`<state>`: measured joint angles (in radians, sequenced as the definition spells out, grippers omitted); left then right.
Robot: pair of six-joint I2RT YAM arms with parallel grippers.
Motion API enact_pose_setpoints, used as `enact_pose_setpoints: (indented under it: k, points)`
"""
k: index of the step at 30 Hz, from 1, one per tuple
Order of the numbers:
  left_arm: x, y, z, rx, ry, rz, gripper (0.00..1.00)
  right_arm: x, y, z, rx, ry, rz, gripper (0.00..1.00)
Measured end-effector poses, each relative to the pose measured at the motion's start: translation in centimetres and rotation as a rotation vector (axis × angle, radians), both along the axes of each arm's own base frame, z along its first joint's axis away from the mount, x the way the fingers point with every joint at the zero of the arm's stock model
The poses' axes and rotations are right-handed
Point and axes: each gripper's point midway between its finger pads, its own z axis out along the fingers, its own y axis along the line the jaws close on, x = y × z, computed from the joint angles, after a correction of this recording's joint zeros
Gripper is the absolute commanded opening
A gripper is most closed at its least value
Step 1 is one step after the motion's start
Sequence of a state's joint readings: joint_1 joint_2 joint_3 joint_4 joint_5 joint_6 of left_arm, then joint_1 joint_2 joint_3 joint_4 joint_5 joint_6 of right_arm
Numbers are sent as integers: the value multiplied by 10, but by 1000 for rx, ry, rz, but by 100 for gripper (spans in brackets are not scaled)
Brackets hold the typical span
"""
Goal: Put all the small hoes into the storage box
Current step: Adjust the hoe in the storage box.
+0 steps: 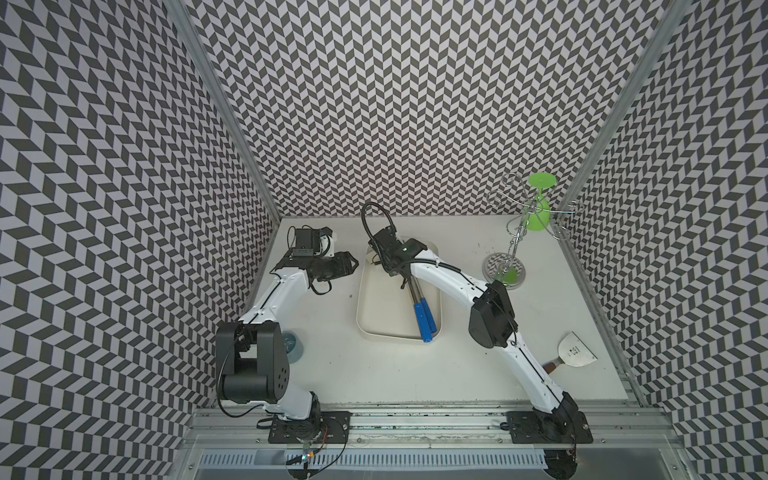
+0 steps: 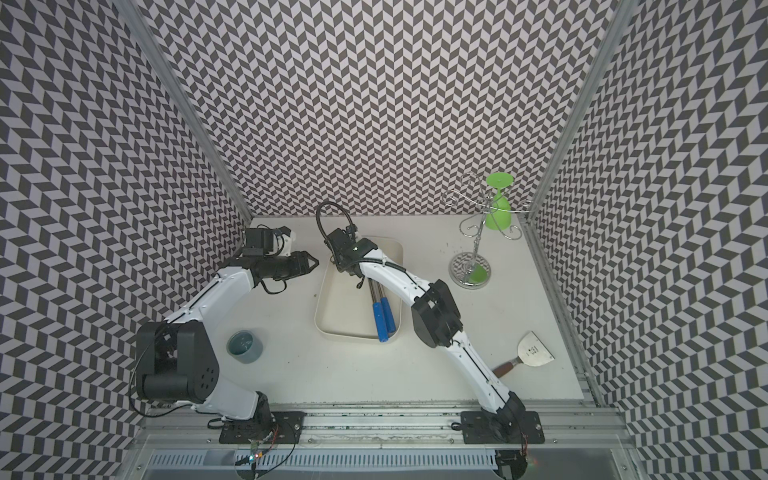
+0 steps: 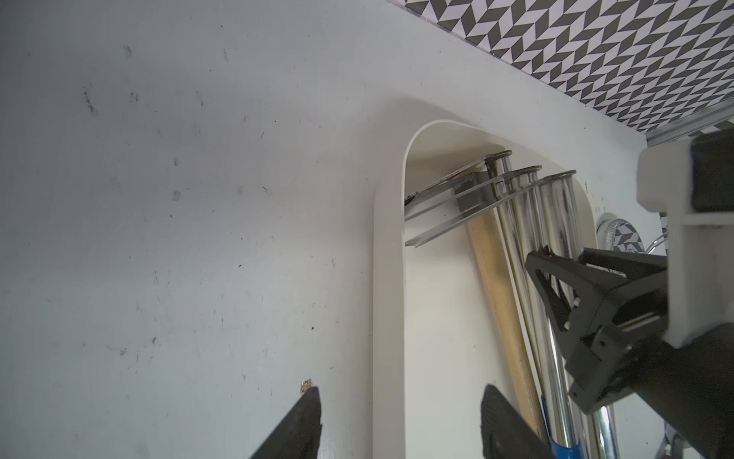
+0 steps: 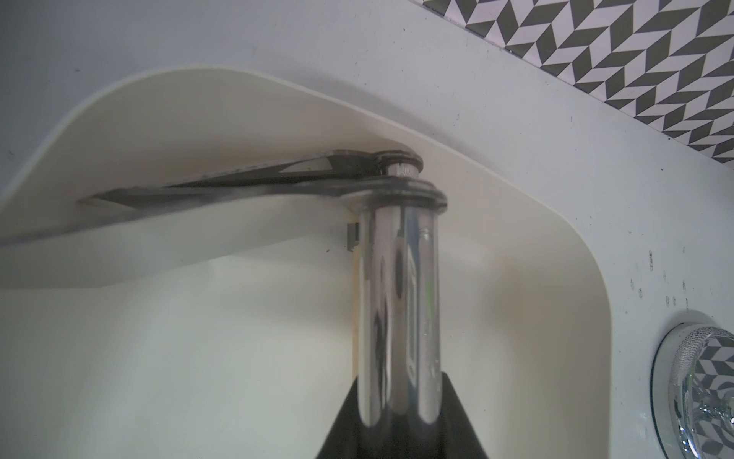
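Note:
The storage box (image 1: 361, 299) (image 2: 322, 299) is a shallow cream tub in the middle of the table. Several hoes lie in it along its right side, chrome shafts with blue handles (image 1: 424, 320) (image 2: 384, 316), blades toward the far end. One handle end reaches over the near rim. My right gripper (image 1: 401, 281) (image 2: 357, 282) (image 4: 399, 381) is inside the box, shut on the chrome shaft of a small hoe (image 4: 397, 278) (image 3: 556, 210). A wooden-handled tool (image 3: 492, 270) lies beside the shafts. My left gripper (image 1: 353, 264) (image 2: 313, 262) (image 3: 401, 391) hangs open and empty over the box's left rim (image 3: 387, 278).
A chrome glass rack (image 1: 505, 268) with a green goblet (image 1: 538, 208) stands at the back right. A metal scraper (image 1: 575, 349) lies at the right near the front. A blue-grey cup sits at the front left, next to the left arm's base.

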<state>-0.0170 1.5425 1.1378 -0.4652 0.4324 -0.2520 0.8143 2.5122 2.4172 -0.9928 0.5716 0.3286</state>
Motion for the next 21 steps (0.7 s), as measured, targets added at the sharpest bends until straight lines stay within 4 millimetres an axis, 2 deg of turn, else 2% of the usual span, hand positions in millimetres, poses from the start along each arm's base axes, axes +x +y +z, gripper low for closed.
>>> enact_pose_setpoints:
  k: [12,21]
  points:
    - [0,0,0,0,-1,0,64,1,-2,-1,0,6,0,31]
    - [1,2,0,0,0,5,64,5,-5,-4,27,29,0,35]
